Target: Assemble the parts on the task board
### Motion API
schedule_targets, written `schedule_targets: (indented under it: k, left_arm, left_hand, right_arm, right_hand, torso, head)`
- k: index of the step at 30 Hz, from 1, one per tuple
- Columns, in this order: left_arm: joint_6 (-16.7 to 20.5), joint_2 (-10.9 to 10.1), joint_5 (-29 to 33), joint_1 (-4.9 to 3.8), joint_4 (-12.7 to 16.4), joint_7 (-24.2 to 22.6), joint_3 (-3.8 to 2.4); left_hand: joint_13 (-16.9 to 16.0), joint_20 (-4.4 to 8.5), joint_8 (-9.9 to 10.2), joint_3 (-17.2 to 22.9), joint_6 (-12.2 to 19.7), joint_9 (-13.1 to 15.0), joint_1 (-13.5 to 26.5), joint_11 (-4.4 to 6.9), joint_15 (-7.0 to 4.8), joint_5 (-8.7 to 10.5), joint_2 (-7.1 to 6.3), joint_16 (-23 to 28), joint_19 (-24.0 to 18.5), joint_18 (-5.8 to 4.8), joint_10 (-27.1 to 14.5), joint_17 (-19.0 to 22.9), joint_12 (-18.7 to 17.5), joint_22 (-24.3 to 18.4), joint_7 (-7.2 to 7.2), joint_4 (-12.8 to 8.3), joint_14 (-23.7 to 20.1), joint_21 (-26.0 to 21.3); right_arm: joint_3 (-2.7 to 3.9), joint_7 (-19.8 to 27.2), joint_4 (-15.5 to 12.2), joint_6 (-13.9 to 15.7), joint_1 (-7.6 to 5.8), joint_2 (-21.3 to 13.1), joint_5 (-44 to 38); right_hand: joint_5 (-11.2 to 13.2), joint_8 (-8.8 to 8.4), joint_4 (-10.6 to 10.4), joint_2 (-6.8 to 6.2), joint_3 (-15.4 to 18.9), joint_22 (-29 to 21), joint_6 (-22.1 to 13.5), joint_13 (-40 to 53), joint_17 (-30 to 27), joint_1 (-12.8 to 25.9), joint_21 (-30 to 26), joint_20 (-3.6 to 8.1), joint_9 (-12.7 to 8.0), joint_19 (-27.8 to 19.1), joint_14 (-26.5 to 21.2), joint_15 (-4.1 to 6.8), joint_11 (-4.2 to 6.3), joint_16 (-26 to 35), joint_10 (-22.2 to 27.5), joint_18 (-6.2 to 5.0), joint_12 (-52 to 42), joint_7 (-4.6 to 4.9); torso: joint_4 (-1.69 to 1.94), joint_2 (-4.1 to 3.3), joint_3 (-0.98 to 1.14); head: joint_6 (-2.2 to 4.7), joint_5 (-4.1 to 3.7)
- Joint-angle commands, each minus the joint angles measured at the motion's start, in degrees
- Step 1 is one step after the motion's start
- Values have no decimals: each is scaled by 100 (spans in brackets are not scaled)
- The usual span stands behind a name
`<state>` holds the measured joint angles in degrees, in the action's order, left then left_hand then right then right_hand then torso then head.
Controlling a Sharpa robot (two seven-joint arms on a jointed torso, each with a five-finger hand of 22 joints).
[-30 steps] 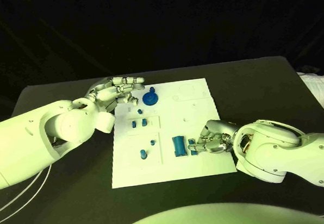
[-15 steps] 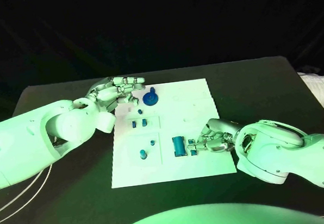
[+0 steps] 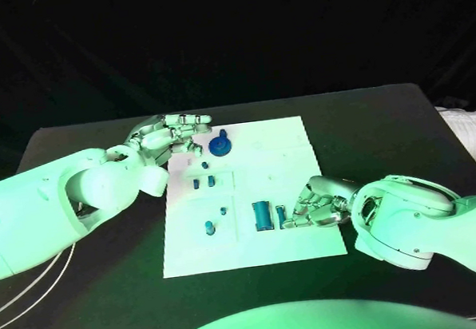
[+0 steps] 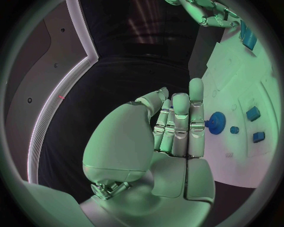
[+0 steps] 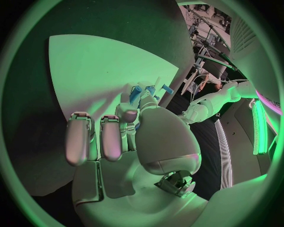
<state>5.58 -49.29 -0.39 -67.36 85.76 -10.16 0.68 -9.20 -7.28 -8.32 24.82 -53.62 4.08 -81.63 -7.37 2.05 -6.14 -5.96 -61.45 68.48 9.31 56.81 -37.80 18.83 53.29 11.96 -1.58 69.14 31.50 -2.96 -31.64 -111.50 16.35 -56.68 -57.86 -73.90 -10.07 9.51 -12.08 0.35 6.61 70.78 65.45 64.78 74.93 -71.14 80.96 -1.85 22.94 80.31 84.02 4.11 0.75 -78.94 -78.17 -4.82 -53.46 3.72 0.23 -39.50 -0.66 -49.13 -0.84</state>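
- White was the task board (image 3: 289, 155), flat on the black table (image 3: 384, 124), with small blue parts on it.
- By its fingertips the right hand (image 3: 316, 204) had a small blue piece (image 3: 281, 215). The fingers were curled in close, but I could not tell if they really held it or only touched it.
- A long blue block (image 3: 262, 215) lay just beside that piece, on the side away from the right hand. Its long side ran from the near edge of the board toward the far edge.
- The small piece looked lined up the same way, next to the block.
- My guess: the step was putting the small piece in its spot by the block. The next move would need a slow, careful push, so the piece goes in straight.
- The left hand (image 3: 171, 133) rested at the far corner of the board, fingers together and bent, holding nothing I could see.
- A round blue gear (image 3: 222, 144) stood just past the left hand's fingertips (image 4: 196, 87), not touching them.
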Motion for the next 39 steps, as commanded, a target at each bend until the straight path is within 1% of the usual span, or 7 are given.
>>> schedule_targets:
  k: [1,6,14,18,31,35,39]
  left_arm:
    - [-119,17,-15,1,-1,-44,-3]
    - [-129,19,-15,2,-14,-39,-3]
    - [-141,20,-15,2,-21,-33,-3]
    - [-143,21,-15,2,-22,-31,-3]
    - [-149,26,-15,2,-26,-23,-3]
    - [-146,26,-15,2,-29,-26,-2]
    - [-94,36,-15,3,-37,-64,-1]
  left_hand:
    - [7,-15,-29,-2,32,7,1,-3,-1,-23,7,-19,-10,112,-65,25,17,9,-12,-33,-37,-22]
    - [7,-15,-29,-2,32,7,1,-3,-1,-23,7,-19,-10,112,-65,25,17,9,-12,-33,-37,-22]
    - [8,-15,-32,-1,31,8,1,-4,-1,-24,11,-20,-11,112,-68,26,19,9,-11,-33,-39,-22]
    - [8,-16,-35,1,30,8,2,-4,0,-24,14,-20,-13,111,-71,26,21,10,-11,-33,-41,-22]
    - [8,-16,-35,1,30,8,2,-4,0,-24,14,-20,-13,111,-71,26,21,10,-11,-33,-41,-22]
    - [8,-16,-35,1,30,8,2,-4,0,-24,14,-20,-13,111,-71,26,21,10,-11,-33,-41,-22]
    - [8,-16,-35,1,30,8,2,-4,0,-24,14,-20,-13,111,-71,26,21,10,-11,-33,-41,-22]
  right_arm:
    - [1,61,4,-267,0,13,-32]
    - [1,16,55,-202,-1,41,-46]
    - [1,-78,215,-249,-1,148,-80]
    - [0,-117,291,-263,-1,193,-112]
    - [0,-105,350,-288,0,253,-183]
    - [1,148,315,-51,-3,201,-53]
    - [0,1023,416,135,-79,138,860]
  right_hand:
    - [32,-22,44,1,-5,1,-47,11,215,-83,-25,-17,10,-32,356,20,-20,31,17,61,14,9]
    - [35,-18,41,113,-3,28,-36,37,235,-98,-12,-16,24,-17,361,21,-18,14,-3,67,-16,8]
    - [25,-13,45,201,0,65,-25,70,262,-119,7,-14,36,4,369,25,-11,-11,-27,75,-59,-2]
    - [20,-13,56,219,-1,64,-25,77,259,-137,6,-13,40,4,368,27,-9,-8,-32,74,-68,-5]
    - [-17,-17,160,229,30,64,-36,79,258,-260,6,-6,58,4,368,34,-1,-5,-28,74,-52,-12]
    - [-55,-31,180,209,65,-6,-61,23,199,-269,-29,-6,59,-33,355,31,-9,48,11,59,39,1]
    - [-35,-142,115,190,209,-450,-266,-390,-189,-158,-278,-46,33,-284,249,-32,-88,425,320,-30,687,93]
  torso:
    - [6,3,-10]
    - [7,-2,-11]
    - [7,0,-7]
    - [3,-4,0]
    - [-5,1,-4]
    - [1,4,-7]
    - [10,23,-27]
  head:
    - [0,-9]
    - [0,-7]
    - [-20,0]
    - [-17,2]
    - [-6,-9]
    - [4,-19]
    - [39,-51]
